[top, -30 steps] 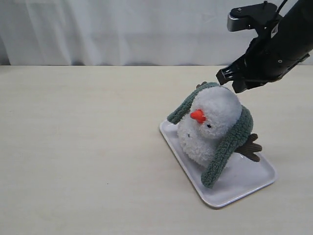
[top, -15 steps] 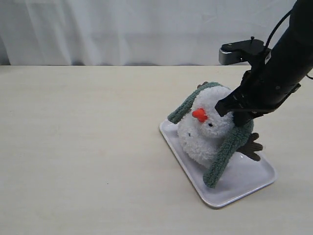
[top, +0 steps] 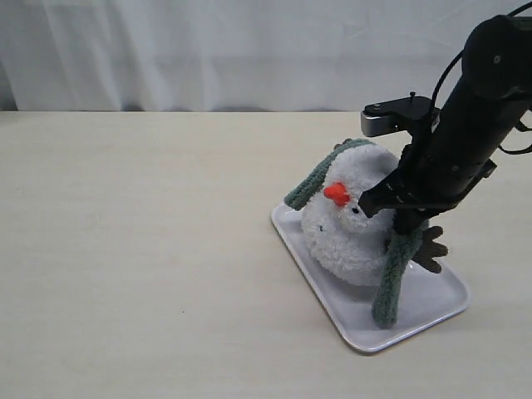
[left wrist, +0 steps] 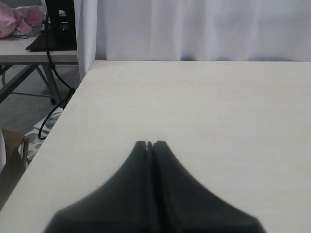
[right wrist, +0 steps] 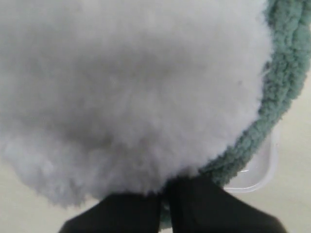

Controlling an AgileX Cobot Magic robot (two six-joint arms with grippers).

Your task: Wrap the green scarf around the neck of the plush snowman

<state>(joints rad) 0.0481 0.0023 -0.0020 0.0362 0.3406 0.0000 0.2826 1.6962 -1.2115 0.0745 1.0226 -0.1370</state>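
— On the right part of the table [top: 150, 249], in the exterior view, what do you see?
— I see a white tray [top: 428, 301], and the plush snowman [top: 353, 241] sits on it, leaning. Its orange nose [top: 337, 194] points to the left side of the view.
— And where is the green scarf [top: 391, 278]?
— It goes over the back of the snowman. One end comes down on the far left side of the head. The other end hangs almost straight down on the right and reaches the tray floor.
— What does the right gripper [top: 403, 219] do?
— It is low at the snowman's right side, just above a brown branch arm [top: 431, 248]. The hanging strip begins exactly at its tip.
— Now the left wrist view, please.
— The left gripper [left wrist: 149, 144] has its two fingers pressed together with nothing between them. Under it is only bare table [left wrist: 218, 111], with a white curtain [left wrist: 194, 29] behind.
— And the right wrist view?
— White plush of the snowman [right wrist: 131, 87] fills nearly everything, very close and soft in focus. The scarf [right wrist: 279, 87] curves around its edge, and a corner of the tray [right wrist: 260, 172] shows beside it. The right gripper [right wrist: 164, 194] has its dark fingers clenched tight against the plush, where the green band passes, so it pinches the scarf.
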